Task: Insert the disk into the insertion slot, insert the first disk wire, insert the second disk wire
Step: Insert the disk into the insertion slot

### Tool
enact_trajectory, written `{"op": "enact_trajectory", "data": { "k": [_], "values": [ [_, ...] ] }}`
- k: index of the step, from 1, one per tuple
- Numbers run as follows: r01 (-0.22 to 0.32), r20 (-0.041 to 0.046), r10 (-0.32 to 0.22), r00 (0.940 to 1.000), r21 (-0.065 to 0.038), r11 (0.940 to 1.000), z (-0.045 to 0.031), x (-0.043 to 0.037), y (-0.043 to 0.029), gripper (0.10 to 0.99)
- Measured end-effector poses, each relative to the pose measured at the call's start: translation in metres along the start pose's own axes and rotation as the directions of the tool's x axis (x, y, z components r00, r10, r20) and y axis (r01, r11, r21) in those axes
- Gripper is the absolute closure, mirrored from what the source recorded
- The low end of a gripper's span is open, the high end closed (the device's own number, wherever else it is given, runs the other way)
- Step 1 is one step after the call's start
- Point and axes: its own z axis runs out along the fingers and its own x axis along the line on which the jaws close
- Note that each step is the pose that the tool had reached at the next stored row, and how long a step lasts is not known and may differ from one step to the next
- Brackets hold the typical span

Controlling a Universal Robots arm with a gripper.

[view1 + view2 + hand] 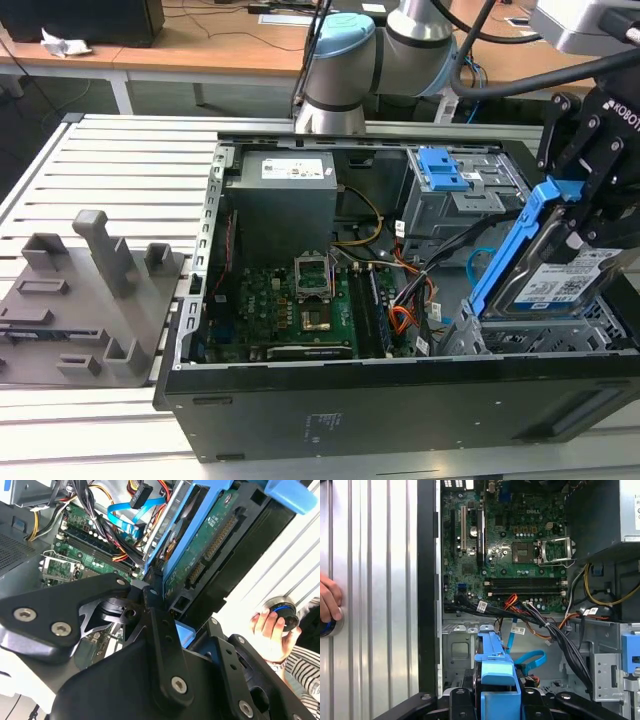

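A: Where do we see the disk?

B: We see the disk (pixel 560 278) up high, at the exterior view's right end of the open computer case (pixel 400 400). The end effector (pixel 585 215) pinches it from both sides, near the top of its blue carrier (pixel 505 255).

A: Does it stand straight up?

B: No, it is tilted. Its top leans toward the exterior view's right. Its low edge is at the open top of the insertion slot (pixel 462 335), the grey cage with little holes. We cannot tell how far in it goes.

A: What do we see close to its edges?

B: In the first wrist view the second disk wire (pixel 530 655) curls in a loop just beside the carrier. The first disk wire (pixel 510 601), with red and orange strands, lies near, between the slot and the motherboard (pixel 520 535).

A: How much room do we see around it?

B: Over the case it is open. The taller bay with the blue latch (pixel 450 205) stands near the slot but apart from the disk. The wall of the case runs close along the slot. On the slatted worktop (pixel 120 160) a grey holder (pixel 90 290) sits well apart, at the exterior view's left. In the second wrist view a person's hand (pixel 267 630) rests on a round knob (pixel 282 611) outside the case.
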Motion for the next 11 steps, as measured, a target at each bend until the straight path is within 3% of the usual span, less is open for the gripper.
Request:
{"op": "enact_trajectory", "data": {
  "k": [6,11],
  "values": [
    [0.0,-0.0001,0.0,1.0,0.0,1.0,0.0109,0.0005,-0.0005,0.722],
    [0.0,-0.0001,0.0,1.0,0.0,1.0,0.0155,0.0005,-0.0007,0.722]
  ]
}}
